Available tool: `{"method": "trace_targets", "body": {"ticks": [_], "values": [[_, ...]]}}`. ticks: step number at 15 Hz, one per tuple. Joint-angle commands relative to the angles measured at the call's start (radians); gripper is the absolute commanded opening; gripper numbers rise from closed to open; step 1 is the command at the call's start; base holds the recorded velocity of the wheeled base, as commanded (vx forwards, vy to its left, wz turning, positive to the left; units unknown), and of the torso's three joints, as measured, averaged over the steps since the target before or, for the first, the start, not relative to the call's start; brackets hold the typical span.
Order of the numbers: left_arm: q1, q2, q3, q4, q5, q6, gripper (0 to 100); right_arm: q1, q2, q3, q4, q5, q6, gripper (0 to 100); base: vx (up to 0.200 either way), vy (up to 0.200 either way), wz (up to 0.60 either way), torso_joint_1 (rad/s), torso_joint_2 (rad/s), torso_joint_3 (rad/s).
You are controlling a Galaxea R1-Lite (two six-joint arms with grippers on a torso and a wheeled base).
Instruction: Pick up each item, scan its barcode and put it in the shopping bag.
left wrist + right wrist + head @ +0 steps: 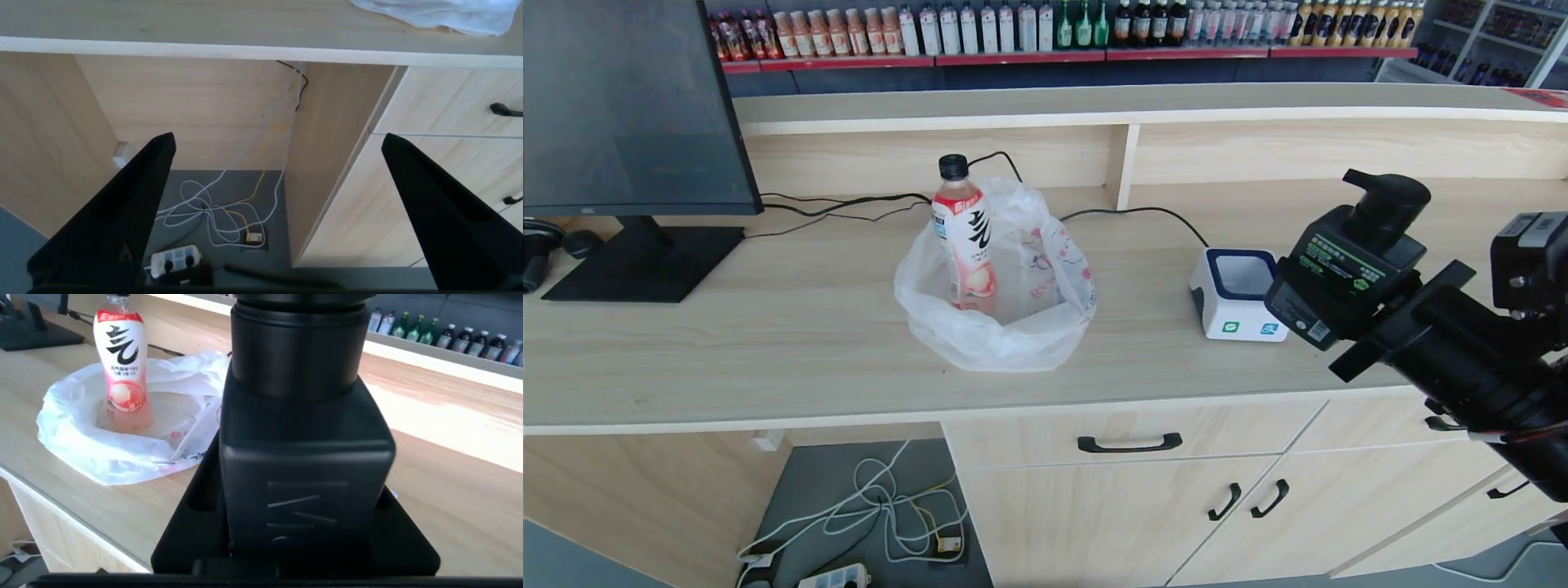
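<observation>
right gripper (1387, 317) clamps boxy black pump bottle (1347, 265); left gripper (278, 216) spread; crinkly bag (1013, 331) holds 1 pink bottle (965, 241)

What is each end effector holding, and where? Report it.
Right end effector grips the black pump bottle by its body; left end effector holds nothing.

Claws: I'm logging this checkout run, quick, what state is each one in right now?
Left claw: open, empty.
Right claw: shut on the black pump bottle.
</observation>
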Motion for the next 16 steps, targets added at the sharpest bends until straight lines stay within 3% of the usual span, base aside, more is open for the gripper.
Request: {"method": "trace_targets", "body": {"ticks": [1,8,11,16], "values": [[0.0,0.0,0.001,0.0,0.0,0.0,100,0.004,0.023,-0.026,0.0,-0.001,0.006,0,0.0,0.0,0.0,0.0,0.0,0.0],[0.001,0.0,0.0,0.0,0.0,0.002,100,0.013,0.037,-0.038,0.0,-0.001,0.018,0,0.0,0.0,0.51,0.003,0.0,0.001],[0.0,0.0,0.0,0.0,0.0,0.0,100,-0.033,0.046,-0.049,0.0,-0.001,0.033,0,0.0,0.0,0.0,0.0,0.0,0.0],[0.0,0.0,0.0,0.0,0.0,0.002,100,-0.024,0.102,-0.072,0.0,-0.001,0.101,0,0.0,0.0,0.0,0.0,0.0,0.0]]}}
